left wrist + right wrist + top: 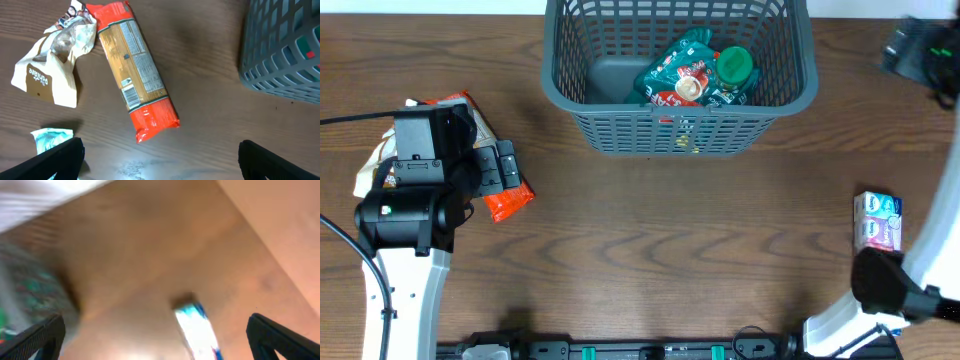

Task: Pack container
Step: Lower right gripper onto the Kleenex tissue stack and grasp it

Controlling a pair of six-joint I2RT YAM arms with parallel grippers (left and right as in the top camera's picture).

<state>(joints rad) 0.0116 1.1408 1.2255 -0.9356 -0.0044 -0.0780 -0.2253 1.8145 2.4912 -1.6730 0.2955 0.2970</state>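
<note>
**Container:** large dark grey plastic basket (620,130) (280,50), rectangular, with lattice-slotted walls and a thick rolled rim. It stands at the far middle of the brown wooden table (670,250), and its far rim is cut off by the top edge of the overhead view. Its left half shows bare flat bottom.

**Contents:** crumpled teal-green snack packets (692,70) with a round green lid (735,63), heaped against the front right wall.

**Left gripper** (502,168) (160,165): fingers spread wide and empty, hovering over the left side of the table, well apart from the basket's near left corner.

**Beneath the left gripper:**
- A long orange-red foil packet (135,75) (508,203) lies flat and slanted.
- A crumpled tan paper bag (50,75) (370,170) touches the foil packet's upper end.
- A small teal-and-white wrapper (50,137) lies apart, by the left finger.

**Right gripper** (157,342): fingers spread wide with nothing between them. The wrist view is heavily blurred. From overhead it appears only as a dark blur near the far right corner.

**Right edge:** a long white-and-blue pack (878,220) lies partly hidden under the right arm.

**Open room:** a broad stretch of bare wood in front of the basket, running from the orange-red foil packet across to the white-and-blue pack.
</note>
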